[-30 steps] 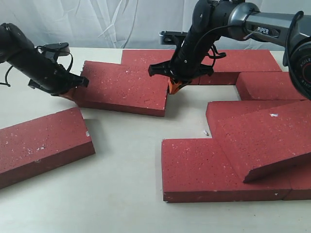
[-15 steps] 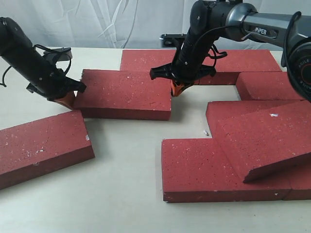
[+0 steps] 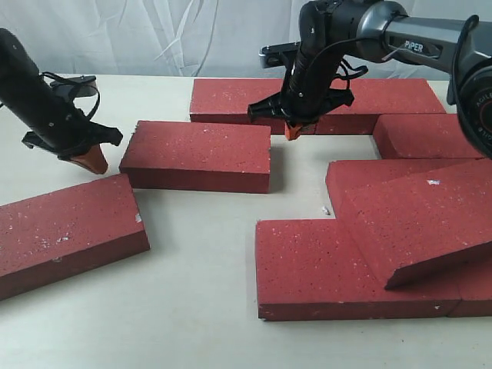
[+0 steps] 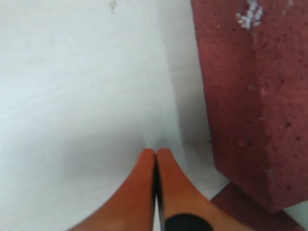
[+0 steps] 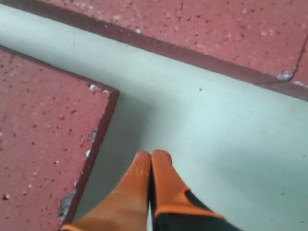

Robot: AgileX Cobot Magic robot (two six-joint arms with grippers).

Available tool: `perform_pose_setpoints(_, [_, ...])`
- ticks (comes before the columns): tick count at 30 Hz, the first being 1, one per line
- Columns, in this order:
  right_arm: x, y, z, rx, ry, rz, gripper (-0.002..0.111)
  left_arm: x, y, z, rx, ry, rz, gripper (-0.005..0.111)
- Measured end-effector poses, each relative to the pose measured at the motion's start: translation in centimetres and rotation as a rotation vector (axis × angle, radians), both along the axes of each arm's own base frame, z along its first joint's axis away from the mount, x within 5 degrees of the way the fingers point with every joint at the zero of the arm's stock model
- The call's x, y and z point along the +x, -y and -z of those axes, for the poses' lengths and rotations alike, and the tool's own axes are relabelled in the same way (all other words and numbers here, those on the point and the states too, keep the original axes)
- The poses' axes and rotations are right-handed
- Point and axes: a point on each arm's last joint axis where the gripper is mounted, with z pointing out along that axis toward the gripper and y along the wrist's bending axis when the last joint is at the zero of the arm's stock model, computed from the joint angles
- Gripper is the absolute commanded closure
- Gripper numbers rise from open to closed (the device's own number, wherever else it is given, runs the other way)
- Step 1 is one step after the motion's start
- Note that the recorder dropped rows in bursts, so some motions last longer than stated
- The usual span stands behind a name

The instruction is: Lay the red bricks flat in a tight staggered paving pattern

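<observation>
Several dark red speckled bricks lie on the pale table. One red brick (image 3: 196, 154) lies flat by itself in the middle, parallel to the back row (image 3: 238, 98). My left gripper (image 3: 91, 160) is shut and empty, hovering just off that brick's left end. The left wrist view shows its orange fingertips (image 4: 156, 155) pressed together beside the brick's side (image 4: 250, 91). My right gripper (image 3: 291, 132) is shut and empty too, over the gap between the brick's far right corner and the back row. Its tips (image 5: 151, 156) hang over bare table next to the brick's corner (image 5: 43, 134).
A loose brick (image 3: 65, 231) lies angled at the front left. At the right, one tilted brick (image 3: 419, 219) rests on top of flat ones (image 3: 315, 265). Another brick (image 3: 427, 134) lies behind them, and a second back-row brick (image 3: 388, 98) sits at the far right.
The middle brick has turned from a skewed pose to lie parallel to the back row. Both shut grippers have come off its ends: the left moved left, the right moved back.
</observation>
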Motion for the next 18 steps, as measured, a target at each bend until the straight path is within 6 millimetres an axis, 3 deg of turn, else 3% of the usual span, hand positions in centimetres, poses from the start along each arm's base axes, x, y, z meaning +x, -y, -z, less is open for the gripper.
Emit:
perform_pose_setpoints(10, [-1.0, 0.9, -6.0, -0.024, 0.095, -0.017, 0.109, 0.1, -1.5, -1.5, 0.002, 0.027, -0.080, 0.107])
perform_pose_setpoints(18, [-2.1, 1.1, -8.5, -0.002, 0.092, -0.054, 0.109, -1.5, -1.8, -4.3, 0.028, 0.143, -0.146, 0.107])
